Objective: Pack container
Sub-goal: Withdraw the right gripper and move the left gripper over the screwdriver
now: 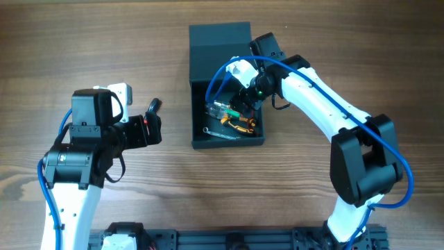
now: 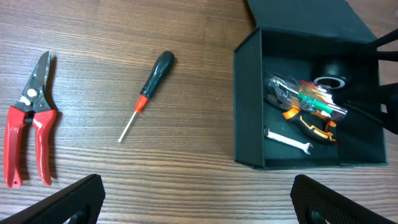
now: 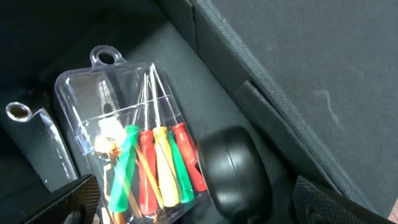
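Observation:
The dark teal-grey container [image 1: 201, 142] stands at mid-table with its flap lid [image 1: 219, 43] folded back. Inside lie a clear case of coloured screwdrivers [image 3: 146, 155], a black rounded object [image 3: 233, 168], a small silver wrench [image 2: 289, 140] and an orange-black tool [image 2: 311, 127]. My right gripper [image 1: 243, 104] reaches down into the container, open. Its fingers [image 3: 78, 199] stand wide on either side of the black object and the case without touching them. My left gripper [image 1: 154, 118] hovers over bare wood left of the container, open and holding nothing.
Red-handled pliers [image 2: 28, 124] and a screwdriver with a dark handle [image 2: 149, 84] lie on the table left of the container [image 2: 247, 106]. In the overhead view the left arm hides the pliers. The silver wrench sits by the case.

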{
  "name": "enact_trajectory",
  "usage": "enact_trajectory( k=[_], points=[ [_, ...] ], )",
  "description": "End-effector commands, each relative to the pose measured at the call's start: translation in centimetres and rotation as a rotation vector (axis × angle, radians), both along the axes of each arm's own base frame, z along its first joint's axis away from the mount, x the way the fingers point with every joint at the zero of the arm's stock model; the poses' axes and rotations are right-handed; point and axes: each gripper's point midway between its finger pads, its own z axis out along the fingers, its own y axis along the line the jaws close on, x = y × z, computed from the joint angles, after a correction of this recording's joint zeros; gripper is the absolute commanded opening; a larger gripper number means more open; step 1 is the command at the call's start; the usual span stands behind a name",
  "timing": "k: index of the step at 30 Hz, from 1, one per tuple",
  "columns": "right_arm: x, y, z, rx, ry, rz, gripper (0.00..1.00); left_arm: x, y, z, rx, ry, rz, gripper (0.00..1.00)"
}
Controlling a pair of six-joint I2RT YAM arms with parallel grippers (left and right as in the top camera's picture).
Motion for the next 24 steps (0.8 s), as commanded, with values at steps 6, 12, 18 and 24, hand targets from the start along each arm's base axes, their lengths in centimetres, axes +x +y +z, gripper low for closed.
enact_trajectory(
  k=[6,12,18,24],
  points=[
    [1.7,-1.0,3.8,0.005,-0.078,-0.168,1.00,0.2,0.2,1.3,0.017,-0.032,-0.014,1.00],
    [3.0,-4.0,13.8,0.046,-0.289,-0.361,1.00,0.2,0.2,6.7,0.028,-0.094,-0.032,1.00],
    [2.0,-13.1,24.8,0.275,-0.439,-0.846,1.00,2.3,0.6,11.0,0.156,-0.082,-0.167,1.00],
    [-0.9,-21.9,26.3,0.283,-0.429,-1.136,1.00,7.3,1.5,4.9,0.260,0.100,-0.251,1.00]
  ],
)
